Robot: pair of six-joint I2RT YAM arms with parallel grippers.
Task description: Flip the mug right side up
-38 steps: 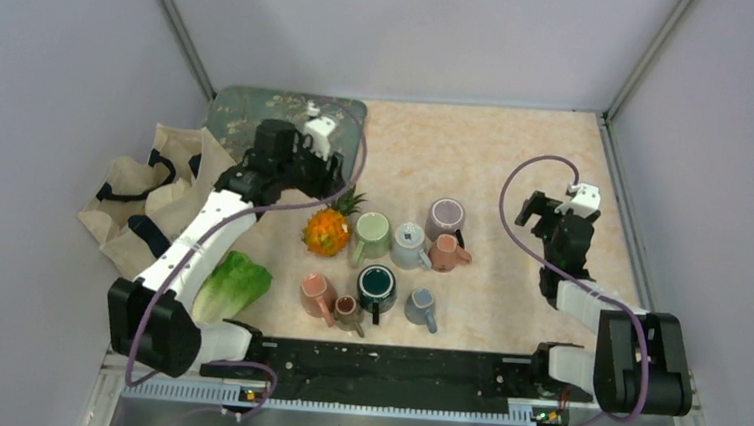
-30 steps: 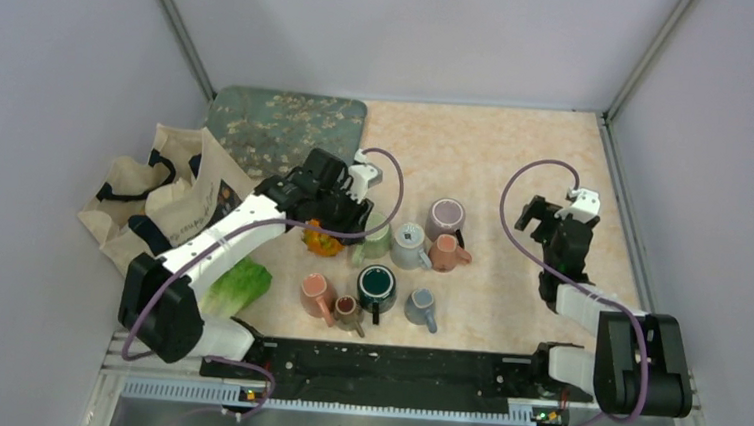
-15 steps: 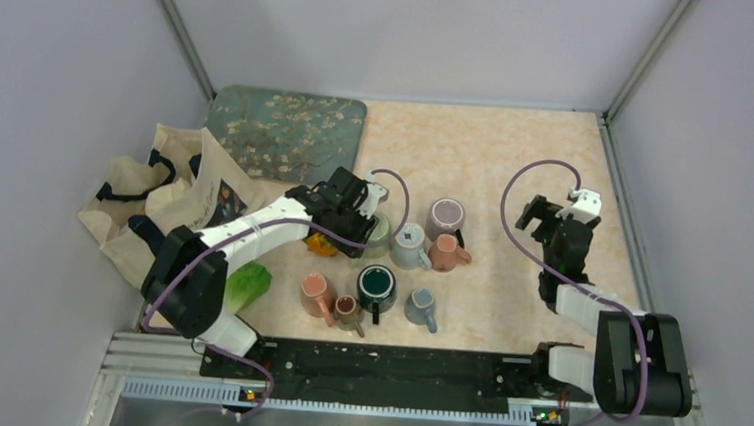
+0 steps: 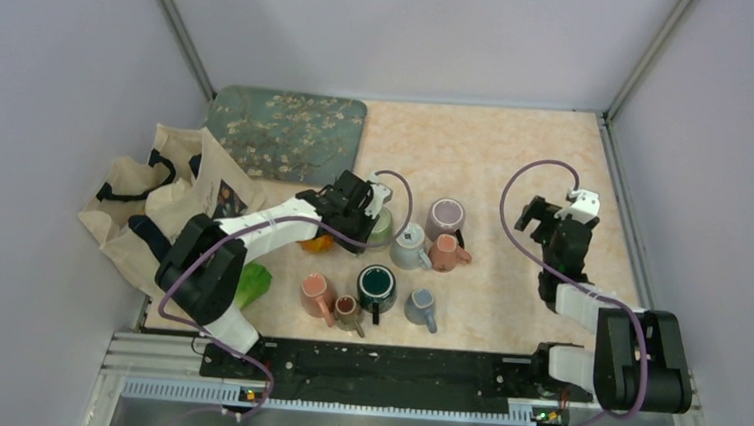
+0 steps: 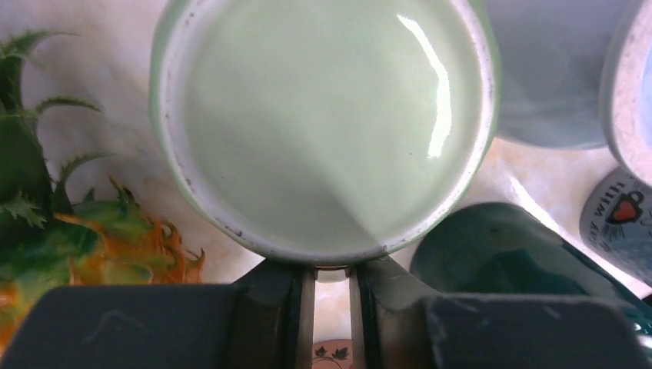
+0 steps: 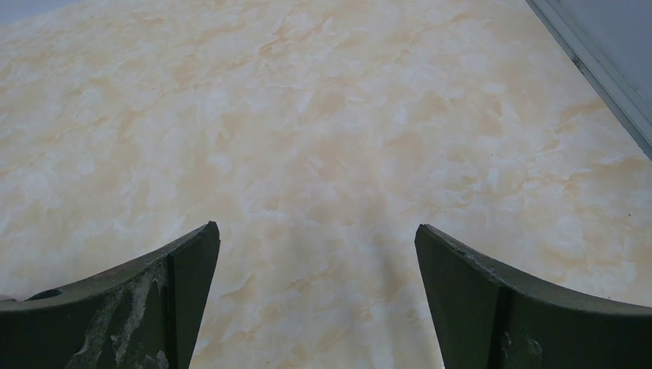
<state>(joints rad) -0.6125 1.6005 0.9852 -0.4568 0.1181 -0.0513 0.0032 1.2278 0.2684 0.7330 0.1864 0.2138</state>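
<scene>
bright even overhead light, soft shadows, glare streak on the green mug point(image 5: 323, 123) (close-up slightly soft)

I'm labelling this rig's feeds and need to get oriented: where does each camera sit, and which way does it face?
Top external: above and behind the bases, looking down on the table; left arm and right arm show.
Left wrist: on the left gripper, looking down at the upturned base of the green mug; both fingers show, nearly closed.
Right wrist: on the right gripper, facing bare table; its fingers show, spread apart.
Shared: top and left-wrist views both show the green mug.
</scene>
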